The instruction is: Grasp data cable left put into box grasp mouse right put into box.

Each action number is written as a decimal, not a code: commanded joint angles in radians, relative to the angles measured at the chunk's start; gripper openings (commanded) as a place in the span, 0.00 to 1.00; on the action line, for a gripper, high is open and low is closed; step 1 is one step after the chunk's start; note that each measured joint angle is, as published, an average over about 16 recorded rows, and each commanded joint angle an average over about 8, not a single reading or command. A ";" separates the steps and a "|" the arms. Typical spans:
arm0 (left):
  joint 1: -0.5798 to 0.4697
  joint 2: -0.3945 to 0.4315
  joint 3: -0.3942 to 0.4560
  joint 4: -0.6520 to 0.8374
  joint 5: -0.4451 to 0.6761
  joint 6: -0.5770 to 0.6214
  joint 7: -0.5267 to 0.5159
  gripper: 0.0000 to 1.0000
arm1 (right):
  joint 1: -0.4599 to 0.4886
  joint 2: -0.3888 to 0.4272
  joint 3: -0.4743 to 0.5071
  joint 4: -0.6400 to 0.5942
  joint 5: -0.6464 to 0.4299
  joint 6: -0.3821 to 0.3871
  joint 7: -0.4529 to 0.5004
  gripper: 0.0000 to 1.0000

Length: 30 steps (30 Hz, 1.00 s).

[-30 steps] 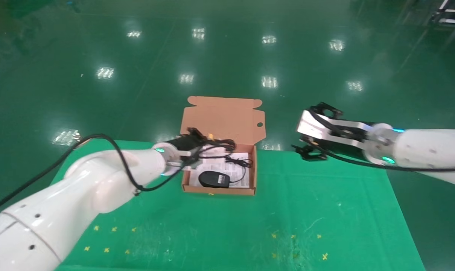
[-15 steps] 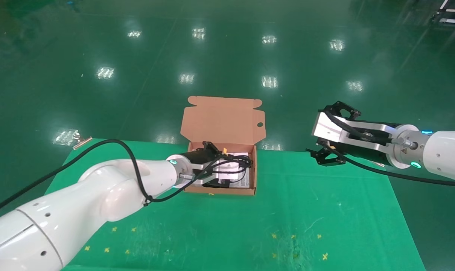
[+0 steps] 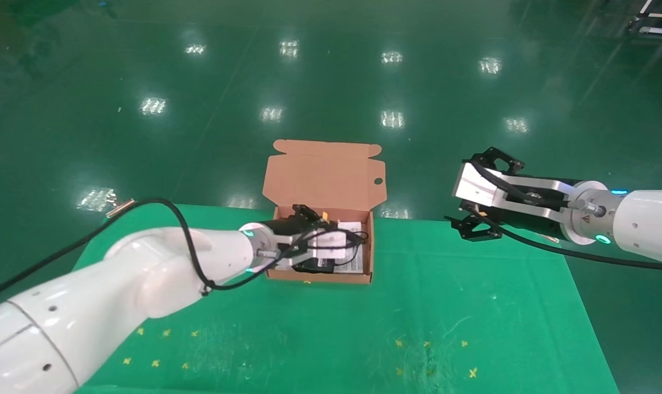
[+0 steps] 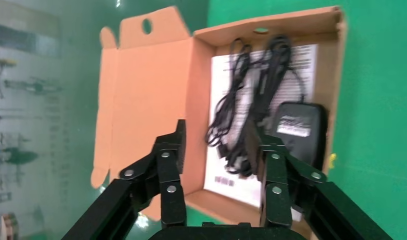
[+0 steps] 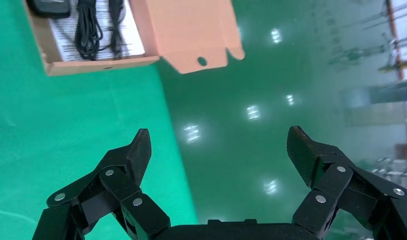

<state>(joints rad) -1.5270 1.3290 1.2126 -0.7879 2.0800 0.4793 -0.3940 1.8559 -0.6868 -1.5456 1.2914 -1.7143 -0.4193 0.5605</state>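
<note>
The cardboard box (image 3: 320, 277) stands open at the table's far edge, lid (image 3: 322, 175) tilted back. Inside, on the white sheet, the black mouse (image 4: 297, 131) lies beside the data cable (image 4: 247, 95), a loose black bundle. My left gripper (image 4: 221, 146) hangs open low over the box, and the cable's near end lies next to one fingertip (image 4: 265, 146). In the head view this gripper (image 3: 339, 243) covers part of the mouse (image 3: 315, 266). My right gripper (image 3: 460, 227) hovers open and empty to the right of the box, above the table's far edge. Its wrist view looks back at the box (image 5: 101, 64).
A green mat (image 3: 418, 306) with small yellow marks covers the table. Its far edge runs just behind the box, with glossy green floor (image 3: 331, 82) beyond. A thick black hose (image 3: 161, 219) loops over my left arm.
My left gripper moved from the box's left edge in over the box and let go of the cable. The right arm drew back to the right, and is moving now.
</note>
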 commanded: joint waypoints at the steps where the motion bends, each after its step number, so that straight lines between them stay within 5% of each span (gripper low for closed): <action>1: -0.007 -0.005 -0.003 -0.006 -0.021 0.015 -0.004 1.00 | 0.009 -0.001 0.003 0.002 -0.008 0.004 -0.005 1.00; 17: -0.158 0.022 -0.056 0.181 -0.014 0.009 -0.106 1.00 | 0.133 0.020 0.036 0.038 -0.068 -0.096 -0.030 1.00; 30: -0.060 -0.097 -0.200 0.077 -0.232 0.176 -0.055 1.00 | -0.018 0.031 0.242 0.031 0.106 -0.265 -0.087 1.00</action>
<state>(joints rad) -1.5875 1.2320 1.0133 -0.7108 1.8482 0.6549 -0.4492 1.8378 -0.6561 -1.3036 1.3226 -1.6085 -0.6836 0.4737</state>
